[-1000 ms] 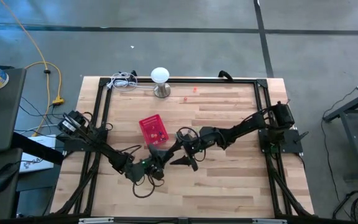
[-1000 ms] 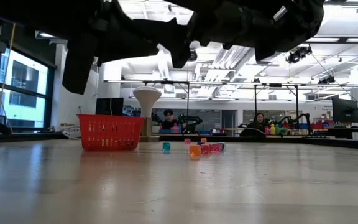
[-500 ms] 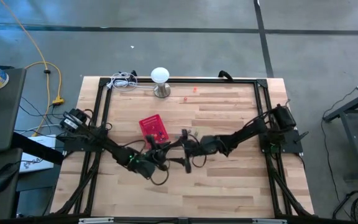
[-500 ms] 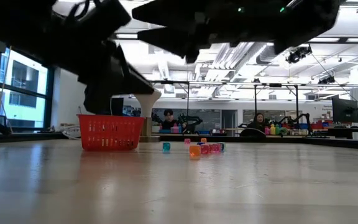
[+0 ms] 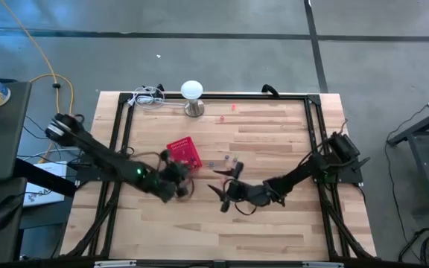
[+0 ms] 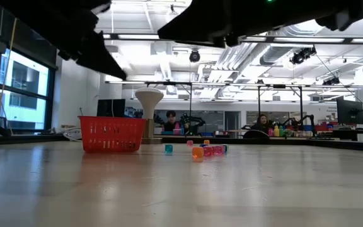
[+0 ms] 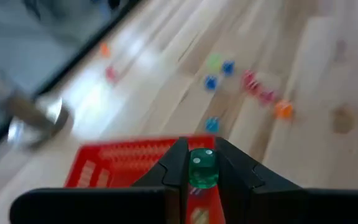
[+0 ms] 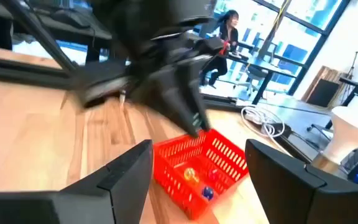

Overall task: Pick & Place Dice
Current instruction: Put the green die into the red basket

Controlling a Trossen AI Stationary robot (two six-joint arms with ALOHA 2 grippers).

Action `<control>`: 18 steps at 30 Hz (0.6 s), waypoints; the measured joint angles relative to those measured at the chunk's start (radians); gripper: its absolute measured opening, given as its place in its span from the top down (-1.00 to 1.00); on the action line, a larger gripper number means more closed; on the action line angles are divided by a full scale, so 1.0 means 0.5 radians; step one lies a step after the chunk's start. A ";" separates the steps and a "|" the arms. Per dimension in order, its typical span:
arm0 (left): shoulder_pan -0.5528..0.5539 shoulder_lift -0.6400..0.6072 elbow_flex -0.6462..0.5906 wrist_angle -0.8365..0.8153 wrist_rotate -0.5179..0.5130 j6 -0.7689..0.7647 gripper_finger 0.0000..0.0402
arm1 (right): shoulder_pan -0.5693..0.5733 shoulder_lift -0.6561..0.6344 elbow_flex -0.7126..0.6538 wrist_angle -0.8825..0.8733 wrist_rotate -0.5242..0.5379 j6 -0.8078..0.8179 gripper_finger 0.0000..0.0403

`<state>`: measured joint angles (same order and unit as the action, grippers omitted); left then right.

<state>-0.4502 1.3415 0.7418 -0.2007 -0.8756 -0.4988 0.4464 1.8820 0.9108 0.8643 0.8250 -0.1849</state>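
Observation:
A tiny green die [image 7: 202,168] sits between the fingers of my left gripper [image 5: 185,173], just at the near side of the small red mesh basket [image 5: 184,153], which the left wrist view shows below the fingers [image 7: 123,163]. Several loose dice [image 7: 248,82] in blue, green, pink and orange lie on the table to the right of the basket [image 6: 204,151]. Some dice lie inside the basket [image 8: 194,174]. My right gripper [image 5: 226,183] hangs open above the table's middle, facing the basket, with nothing between its fingers. My left gripper pinches the green die by two opposite faces [image 7: 201,176] between its two fingertips. The fingers slant downward from the table's near-left side. The die is lifted clear of the table, above the basket's near edge.
A white-headed stand [image 5: 192,97] and a coiled white cable [image 5: 149,96] sit at the far edge. Two stray dice [image 5: 228,112] lie near it. A black frame [image 5: 125,119] borders the wooden table. People sit in the room beyond [image 6: 170,120].
My left gripper has moved level from near the table's middle and swung toward the basket, rolling its wrist, with the green die still between its fingers. My right gripper has shifted slightly and turned about, staying open.

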 joint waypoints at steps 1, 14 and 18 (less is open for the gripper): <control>0.043 -0.054 0.000 -0.093 0.062 -0.068 0.75 | 0.016 0.000 0.000 -0.007 0.020 0.004 -0.23; 0.483 -0.032 0.000 -0.338 0.533 -0.113 0.67 | 0.083 0.000 -0.001 0.001 0.022 0.197 -0.23; 0.496 -0.005 -0.001 -0.362 0.545 -0.118 0.66 | 0.106 0.000 -0.002 0.000 0.019 0.215 -0.23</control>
<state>-0.2020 1.3392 0.7414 -0.3816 -0.6033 -0.5579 0.4993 1.8820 0.9100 0.8642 0.8343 -0.0772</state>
